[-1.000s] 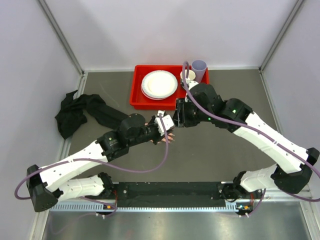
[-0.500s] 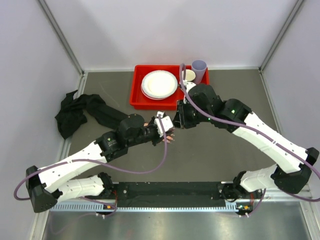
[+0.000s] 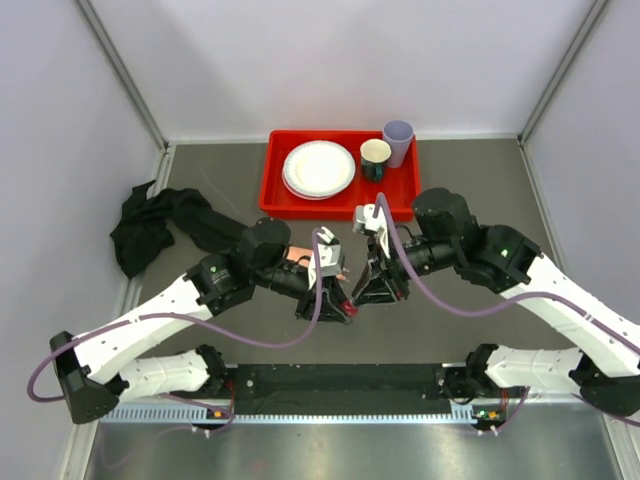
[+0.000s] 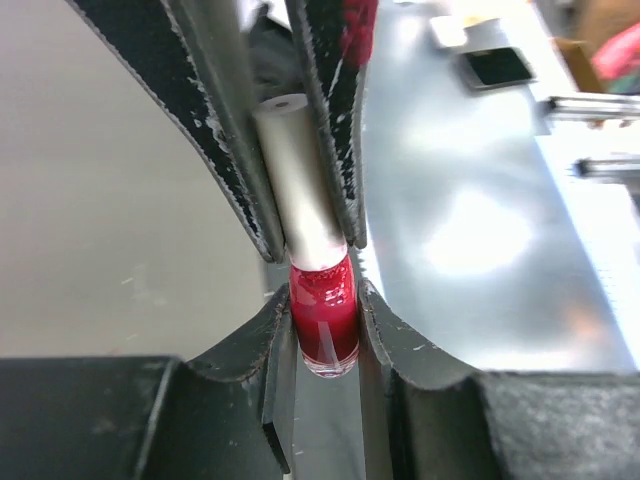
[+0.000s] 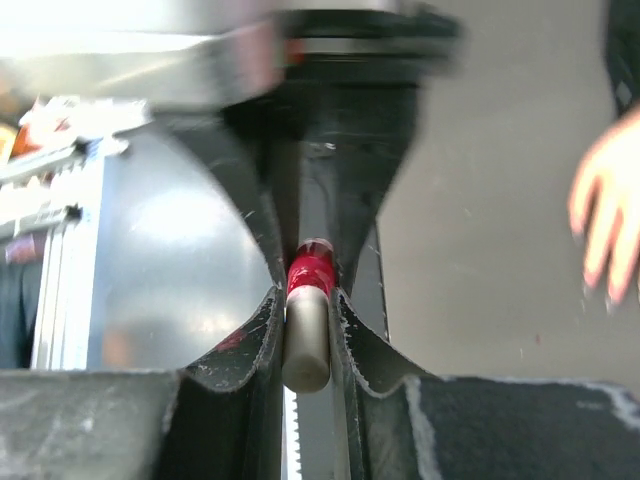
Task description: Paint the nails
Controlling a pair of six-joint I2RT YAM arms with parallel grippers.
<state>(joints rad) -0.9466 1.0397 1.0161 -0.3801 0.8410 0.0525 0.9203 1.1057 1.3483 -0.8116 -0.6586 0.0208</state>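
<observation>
A small nail polish bottle full of dark red polish hangs between the two grippers, above the table near its front. My left gripper is shut on the glass body. My right gripper is shut on its pale silver cap, with the red bottle beyond it. From above, the left gripper and the right gripper meet tip to tip. The pale mannequin hand lies to the side, blurred. My left arm partly covers the hand from above. The nails are too small to make out.
A red tray at the back holds white plates and a dark cup. A lavender cup stands at its far corner. Black cloth lies at the left. A metal rail runs along the near edge.
Both grippers have moved from beside the tray and the hand toward the near edge. The right gripper has closed on the bottle's cap. The left gripper has kept its hold.
</observation>
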